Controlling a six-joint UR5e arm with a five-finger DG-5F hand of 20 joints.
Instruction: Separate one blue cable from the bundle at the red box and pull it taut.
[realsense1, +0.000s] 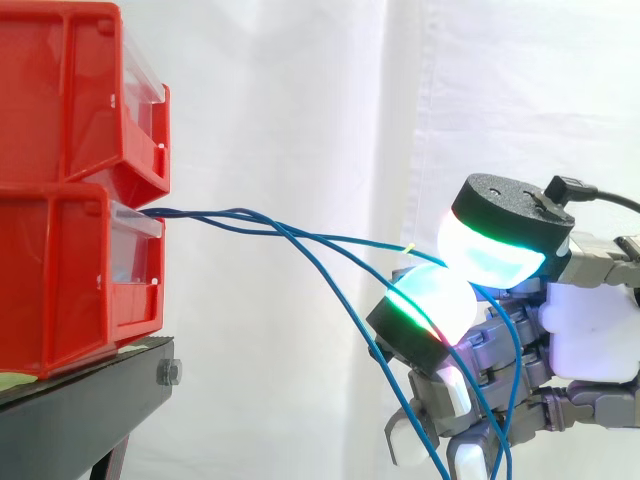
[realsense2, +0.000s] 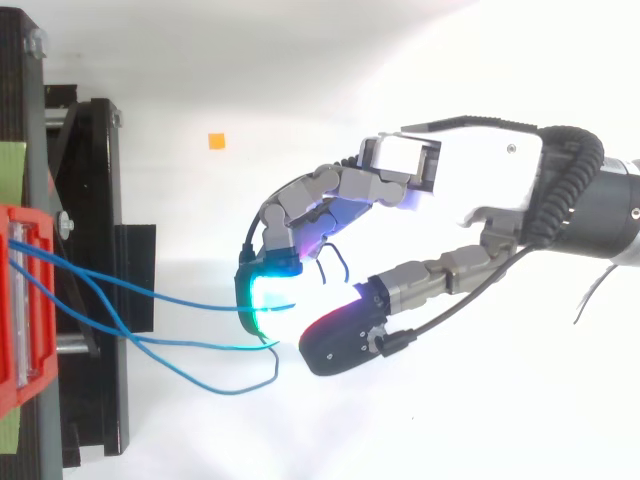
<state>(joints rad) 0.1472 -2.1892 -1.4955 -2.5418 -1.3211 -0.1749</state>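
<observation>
Robot hand (realsense2: 480, 170) at blue cables, right of frame
Curled glowing fingertips (realsense1: 490, 250) pinch one blue cable (realsense1: 350, 241); bundle (realsense1: 200, 214) emerges between red bins (realsense1: 70, 180) at left edge, other strands sagging

Red bins (realsense1: 70, 180): cut off by the side view's left and top edges.
Blue cables (realsense1: 200, 214): their ends are hidden inside the red bins; away from the bins they run off the bottom edge.
Hand (realsense1: 590, 335): opposite the red bins, cut by the right and bottom edges.
Hold on a cable: cannot be told.
Stand (realsense1: 90, 395): under the red bins, cut off below.
</observation>
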